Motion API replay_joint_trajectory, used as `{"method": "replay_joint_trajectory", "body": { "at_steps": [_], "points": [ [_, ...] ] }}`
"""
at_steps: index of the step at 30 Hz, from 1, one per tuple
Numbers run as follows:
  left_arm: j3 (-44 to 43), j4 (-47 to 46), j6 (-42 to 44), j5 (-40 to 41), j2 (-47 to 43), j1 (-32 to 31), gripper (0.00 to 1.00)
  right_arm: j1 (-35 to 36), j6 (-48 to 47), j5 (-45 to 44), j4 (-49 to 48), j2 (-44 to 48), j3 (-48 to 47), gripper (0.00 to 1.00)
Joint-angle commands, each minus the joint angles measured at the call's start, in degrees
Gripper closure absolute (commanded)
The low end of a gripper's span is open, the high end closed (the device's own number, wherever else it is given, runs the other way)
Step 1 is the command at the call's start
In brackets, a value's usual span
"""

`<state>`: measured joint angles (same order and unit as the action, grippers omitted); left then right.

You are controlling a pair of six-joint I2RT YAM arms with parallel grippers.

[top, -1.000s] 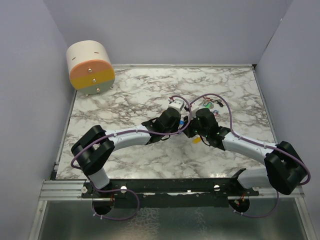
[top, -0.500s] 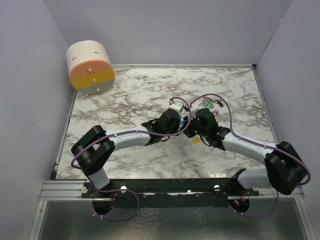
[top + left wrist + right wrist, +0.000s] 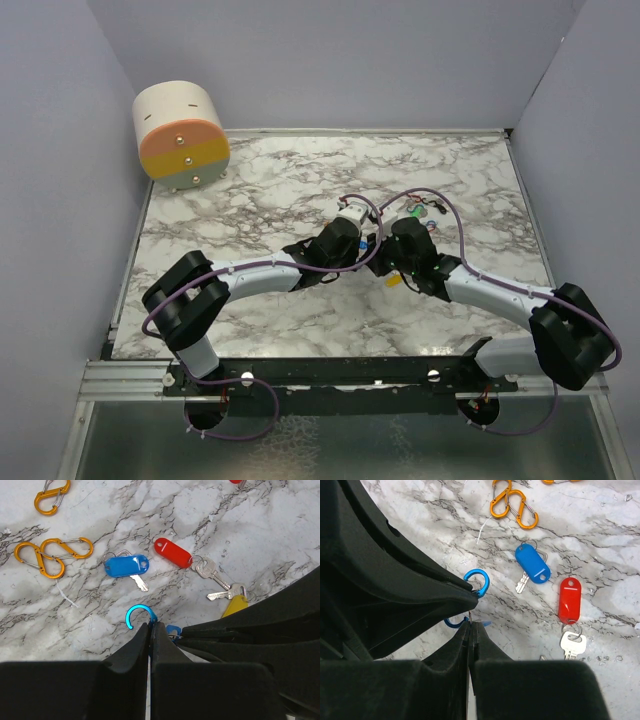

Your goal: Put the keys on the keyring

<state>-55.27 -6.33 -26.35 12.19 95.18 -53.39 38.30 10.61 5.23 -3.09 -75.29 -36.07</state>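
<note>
Left tool [image 3: 150, 626] is pinched shut on the blue clip [image 3: 134, 614]; right tool [image 3: 470, 625] (also closed) seems to nip its wire gate. I judge this the opening step; keys [image 3: 126, 566] lie loose on the counter [image 3: 280, 530], mid-frame in the left wrist view. Next: threading one tag's ring.

Blue clip [image 3: 136, 613] mostly hidden; yellow tag [image 3: 234, 608] seemingly half covered.

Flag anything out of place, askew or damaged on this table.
Nothing damaged or spilled. One oddity: a thin white strand lies loose on the table beside the orange clips, attached to nothing, so it looks like stray debris. The blue clip sits in the shut left end effector.
</note>
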Motion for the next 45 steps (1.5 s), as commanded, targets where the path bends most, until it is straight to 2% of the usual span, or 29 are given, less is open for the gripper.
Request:
{"method": "replay_joint_trajectory", "body": {
  "at_steps": [1,22,38,39,41,42,43,45],
  "points": [
    [-1.22,-1.32,0.55,-0.15,-0.71,-0.41,1.00,0.46,-0.86,1.83,-2.45,1.87,1.23,0.99],
    [-2.36,-1.61,0.58,-0.62,0.75,-0.45,1.00,0.53,-1.43,3.25,-2.94,2.54,1.66,0.99],
    [-4.42,-0.68,-0.99,3.37,1.94,0.84,1.00,0.90,-1.34,2.36,-2.61,2.69,1.86,0.99],
    [-4.34,-0.66,-1.06,3.37,1.84,0.94,0.99,0.89,-1.26,2.08,-2.62,2.71,1.94,0.99],
    [-4.20,-0.56,-1.43,3.37,1.79,1.00,0.85,0.89,-1.05,1.31,-2.40,2.71,1.84,0.99],
    [-4.02,-0.63,-1.69,3.44,1.73,1.16,0.72,0.89,-0.91,0.91,-2.30,2.71,1.80,0.99],
    [-3.87,-0.58,-2.04,3.67,1.62,1.30,0.55,0.89,-0.75,0.52,-2.13,2.69,1.73,0.99],
    [-3.49,-0.58,-2.74,4.16,1.31,1.64,0.39,0.89,-0.41,-0.20,-1.93,2.75,1.72,0.99]
  ]
}}
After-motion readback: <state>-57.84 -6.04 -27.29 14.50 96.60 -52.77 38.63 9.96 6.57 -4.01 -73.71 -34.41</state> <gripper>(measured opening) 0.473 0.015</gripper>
